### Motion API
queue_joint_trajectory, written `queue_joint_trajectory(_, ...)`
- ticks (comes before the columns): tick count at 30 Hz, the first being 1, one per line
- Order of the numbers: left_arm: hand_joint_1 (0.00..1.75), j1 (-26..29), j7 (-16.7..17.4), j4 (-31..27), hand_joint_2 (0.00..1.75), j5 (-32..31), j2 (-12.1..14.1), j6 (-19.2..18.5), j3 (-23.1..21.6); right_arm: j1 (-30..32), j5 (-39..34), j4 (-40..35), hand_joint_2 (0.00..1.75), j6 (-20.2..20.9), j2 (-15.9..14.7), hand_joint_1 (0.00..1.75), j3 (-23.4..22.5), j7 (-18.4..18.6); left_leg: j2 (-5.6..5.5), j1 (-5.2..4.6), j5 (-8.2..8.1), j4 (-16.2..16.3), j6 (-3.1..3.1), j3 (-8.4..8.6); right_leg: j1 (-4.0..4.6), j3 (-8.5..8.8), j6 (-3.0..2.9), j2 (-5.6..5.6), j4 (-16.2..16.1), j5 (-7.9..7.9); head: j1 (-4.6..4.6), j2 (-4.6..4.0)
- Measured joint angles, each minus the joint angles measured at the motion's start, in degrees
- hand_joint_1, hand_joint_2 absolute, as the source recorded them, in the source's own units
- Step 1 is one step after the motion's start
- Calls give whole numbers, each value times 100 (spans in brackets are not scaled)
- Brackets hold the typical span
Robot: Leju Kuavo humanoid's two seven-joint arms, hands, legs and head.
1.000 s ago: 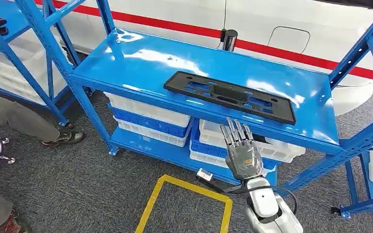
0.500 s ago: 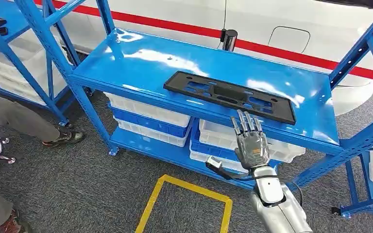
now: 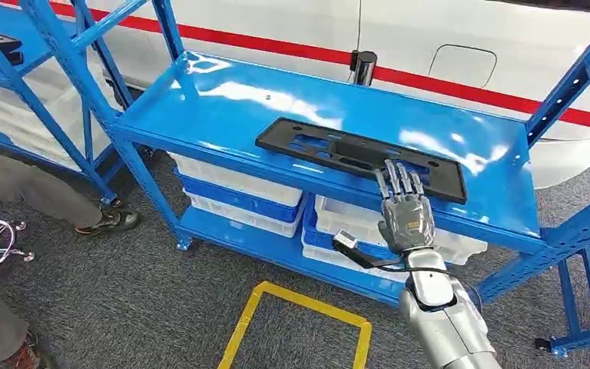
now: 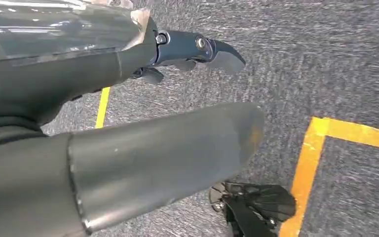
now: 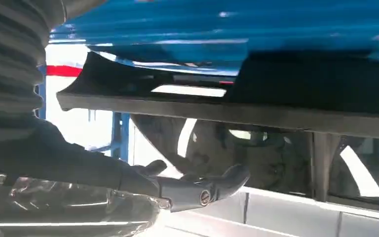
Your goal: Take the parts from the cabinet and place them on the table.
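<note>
Right hand (image 3: 406, 219) now up at black part (image 3: 338, 150); white bins (image 3: 234, 178) below.

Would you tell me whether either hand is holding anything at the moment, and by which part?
Nothing is held. The right hand is open, fingers spread over the near edge of the black plate on the blue shelf. The left hand holds nothing.
</note>
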Motion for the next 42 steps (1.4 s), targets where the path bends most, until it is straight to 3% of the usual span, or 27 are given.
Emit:
queue_joint_trajectory(1,0,-11,-2,-2,0,0,0,0,2,-6,0,9,175,0,2,0,0,-4,6,-13,-17,1,-49,-50,31,70,-171,-12,-7,5,7,0)
queue_joint_trajectory(2,0,-16,0,-2,0,0,0,0,4,12,0,9,175,-7,11,0,-4,-2,8,-18,-13,4,-74,-45,4,42,-249,-3,-16,78,-39,0)
queue_joint_trajectory(3,0,-3,4,-2,0,0,4,2,9,11,0,20,175,-7,9,0,-18,-4,6,-17,-47,16,-56,-53,-16,56,-251,-10,-12,108,-55,0)
queue_joint_trajectory(4,0,3,4,-2,0,2,13,2,15,-7,-2,26,175,-11,11,0,-31,4,11,-6,-5,6,7,-46,2,48,-250,8,-8,106,-63,0)
queue_joint_trajectory(8,0,-20,-2,-2,0,0,11,2,59,-24,0,44,175,-13,33,0,-33,-4,38,6,-7,-73,28,8,19,52,-270,26,-10,87,-70,0)
queue_joint_trajectory(13,0,-13,-4,-2,0,9,11,-4,81,-40,-2,76,175,-13,37,0,-33,-11,45,17,-10,-114,15,13,52,54,-319,20,-10,66,-68,0)
queue_joint_trajectory(14,0,-13,-4,-2,0,9,9,-4,83,-48,-2,85,175,-13,37,0,-33,-18,50,18,-7,-115,2,11,61,54,-355,18,-10,64,-61,0)
queue_joint_trajectory(15,0,-13,-4,-2,0,9,7,-4,85,-55,-2,92,175,-13,37,0,-33,-17,52,20,-3,-117,-49,11,63,53,-377,17,-10,72,-68,0)
queue_joint_trajectory(17,0,-13,-4,-2,0,9,7,-2,94,-58,-2,100,175,-13,37,0,-33,-20,55,28,0,-122,-147,13,69,54,-379,17,-8,70,-65,0)
queue_joint_trajectory(20,0,-12,-4,-2,0,7,7,-4,105,-76,-2,133,175,-13,41,0,-33,-24,56,25,8,-122,-193,13,68,58,-379,17,-8,72,-66,0)
queue_joint_trajectory(24,0,-11,-4,-2,0,-35,4,-37,109,-97,-46,136,175,0,59,0,-33,-225,53,6,8,-119,-193,19,61,78,-378,16,-12,73,-63,0)
queue_joint_trajectory(34,0,-7,-46,-2,0,-112,15,-74,118,-233,-325,-446,175,540,22,0,81,-664,54,-29,3,-106,-183,19,30,80,-374,15,-14,74,-63,0)
queue_joint_trajectory(42,0,-7,-46,-2,0,-138,22,-77,120,-371,-396,-601,175,638,-33,0,251,-695,53,-29,1,-106,-181,21,16,81,-374,13,-17,74,-63,0)
